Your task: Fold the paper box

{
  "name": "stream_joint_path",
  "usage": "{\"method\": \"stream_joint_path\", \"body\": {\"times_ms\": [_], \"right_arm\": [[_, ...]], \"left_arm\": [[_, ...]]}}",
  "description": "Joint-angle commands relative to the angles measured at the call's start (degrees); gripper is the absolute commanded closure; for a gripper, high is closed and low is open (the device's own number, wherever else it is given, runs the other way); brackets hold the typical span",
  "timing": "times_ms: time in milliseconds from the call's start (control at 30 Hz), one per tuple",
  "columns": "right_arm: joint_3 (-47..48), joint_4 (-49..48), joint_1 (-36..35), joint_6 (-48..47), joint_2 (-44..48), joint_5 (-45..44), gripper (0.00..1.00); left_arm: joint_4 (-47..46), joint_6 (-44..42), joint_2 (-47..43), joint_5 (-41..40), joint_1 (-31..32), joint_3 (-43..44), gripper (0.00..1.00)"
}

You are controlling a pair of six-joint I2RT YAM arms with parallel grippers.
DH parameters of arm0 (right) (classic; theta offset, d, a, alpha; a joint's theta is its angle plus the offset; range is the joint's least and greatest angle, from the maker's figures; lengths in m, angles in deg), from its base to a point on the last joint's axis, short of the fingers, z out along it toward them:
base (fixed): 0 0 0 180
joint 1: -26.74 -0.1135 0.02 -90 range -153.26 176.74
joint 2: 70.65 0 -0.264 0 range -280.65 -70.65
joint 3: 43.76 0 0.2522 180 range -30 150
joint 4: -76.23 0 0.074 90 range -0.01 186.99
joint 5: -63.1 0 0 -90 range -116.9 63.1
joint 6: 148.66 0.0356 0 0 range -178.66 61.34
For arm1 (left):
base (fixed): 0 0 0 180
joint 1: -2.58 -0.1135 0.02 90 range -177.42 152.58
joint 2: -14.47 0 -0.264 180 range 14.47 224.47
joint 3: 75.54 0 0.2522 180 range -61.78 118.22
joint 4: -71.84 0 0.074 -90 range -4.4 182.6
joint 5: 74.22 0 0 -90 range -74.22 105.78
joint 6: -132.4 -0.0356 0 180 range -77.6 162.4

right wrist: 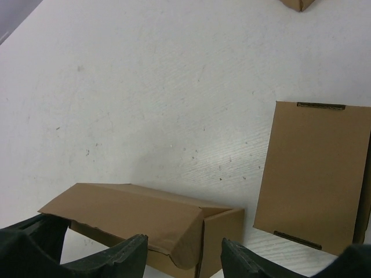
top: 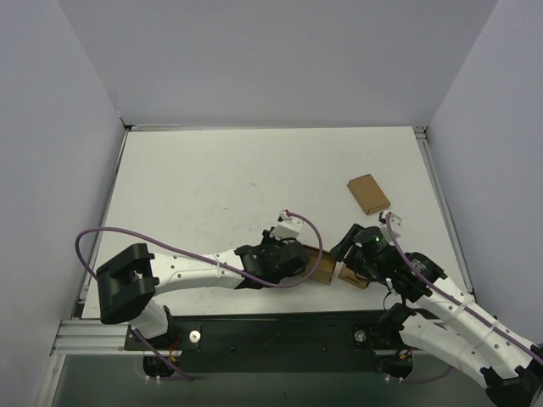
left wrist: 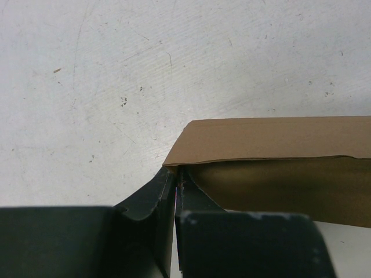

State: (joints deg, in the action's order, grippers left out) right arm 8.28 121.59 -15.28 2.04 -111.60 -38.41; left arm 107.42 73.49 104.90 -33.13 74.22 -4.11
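Observation:
The paper box (right wrist: pixel 145 220) lies on its side on the white table, a long brown carton with its lid flap hanging half shut over the open side. My left gripper (left wrist: pixel 177 184) is shut on the wall at its left end corner; the box (left wrist: pixel 278 142) stretches away to the right of the fingers. In the top view the box (top: pixel 323 268) sits between the two arms near the table's front edge. My right gripper (right wrist: pixel 184 260) hovers open just in front of the box's right end, its fingers apart and touching nothing.
A flat brown cardboard box (right wrist: pixel 313 174) lies just right of the paper box. Another small brown box (top: pixel 368 193) rests farther back on the right. White walls enclose the table (top: pixel 212 186) on three sides.

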Motion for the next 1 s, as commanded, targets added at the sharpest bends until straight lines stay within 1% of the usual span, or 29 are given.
{"method": "stream_joint_path", "body": {"times_ms": [0, 200, 300, 333, 367, 533, 567, 667, 700, 800, 900, 967], "right_arm": [[-2.42, -2.85, 0.1, 2.05, -0.62, 0.08, 0.48], [-4.53, -3.73, 0.18, 3.19, -0.36, 0.43, 0.51], [-6.2, -3.82, 0.1, 4.33, 0.17, 0.35, 0.58], [-6.72, -3.82, 0.1, 4.68, 0.25, 0.26, 0.59], [-7.25, -4.08, 0.01, 5.03, 0.43, 0.08, 0.59], [-9.72, -5.67, 0.1, 6.61, 0.78, 0.0, 0.64], [-9.8, -5.67, 0.01, 6.88, 0.61, -0.09, 0.65], [-10.16, -5.75, 0.1, 7.14, 0.69, -0.8, 0.66], [-10.16, -5.75, 0.1, 7.14, 0.7, -1.23, 0.66], [-9.81, -5.67, 0.1, 7.23, 0.87, -1.67, 0.67], [-9.45, -5.67, 0.1, 7.23, 0.96, -2.29, 0.67], [-9.28, -5.58, 0.18, 7.23, 1.05, -2.73, 0.67]], "left_arm": [[7.36, -0.59, 1.41, 3.9, 0.17, -1.77, 1.0], [7.79, -0.42, 1.76, 3.99, 0.7, -1.07, 1.0], [8.06, -0.33, 1.59, 4.17, 1.05, -0.63, 1.0], [8.06, -0.42, 1.41, 4.26, 1.14, -0.63, 0.99], [7.97, -0.33, 1.15, 4.26, 1.31, -0.37, 0.94], [8.5, -0.33, 0.01, 4.17, 1.75, -0.28, 0.76], [8.5, -0.42, -0.17, 3.91, 1.84, -0.45, 0.69], [8.15, -0.94, -1.22, 3.47, 2.37, -1.07, 0.58], [7.62, -1.47, -1.4, 3.29, 2.45, -1.42, 0.51], [6.39, -3.05, -2.63, 3.64, 2.46, -2.29, 0.44], [4.55, -5.24, -4.3, 3.9, 2.72, -3.09, 0.39], [3.58, -6.39, -5.79, 4.43, 2.89, -3.97, 0.32]]}}
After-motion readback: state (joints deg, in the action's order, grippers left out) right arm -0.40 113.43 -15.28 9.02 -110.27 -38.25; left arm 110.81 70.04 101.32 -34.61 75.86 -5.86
